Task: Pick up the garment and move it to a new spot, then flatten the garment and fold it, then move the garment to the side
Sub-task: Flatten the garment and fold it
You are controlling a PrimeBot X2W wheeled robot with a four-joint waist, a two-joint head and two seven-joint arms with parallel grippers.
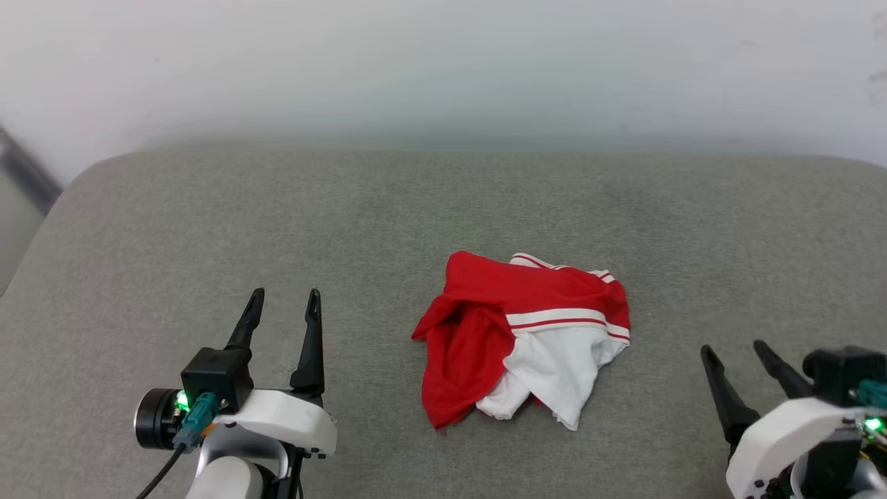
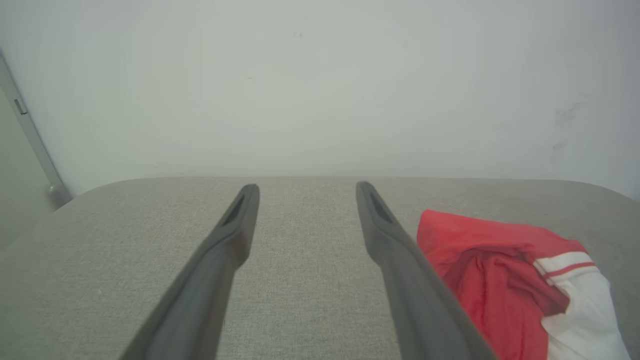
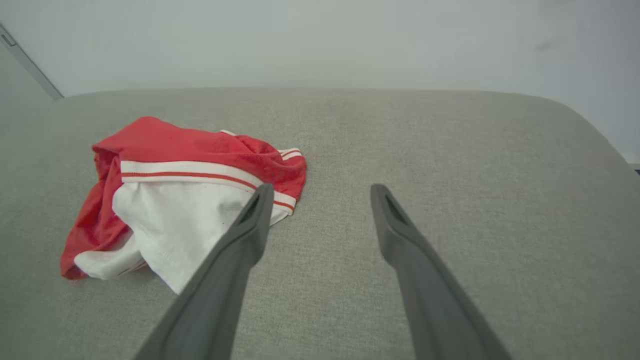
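The garment [image 1: 516, 336] lies crumpled in a heap near the middle of the grey padded surface, red cloth bunched over a white part with red-and-white striped trim. It also appears as a red and white heap [image 2: 505, 280] in the left wrist view and as the same heap [image 3: 175, 200] in the right wrist view. My left gripper [image 1: 285, 298] stands open at the lower left, well apart from the cloth. My right gripper [image 1: 731, 348] stands open at the lower right, also apart from it. Nothing sits between either pair of fingers [image 2: 240, 220] [image 3: 255, 220].
The grey padded surface [image 1: 208, 222] has rounded far corners and ends at a pale wall [image 1: 443, 62]. A grey strip [image 1: 28, 173] runs down the wall at the far left.
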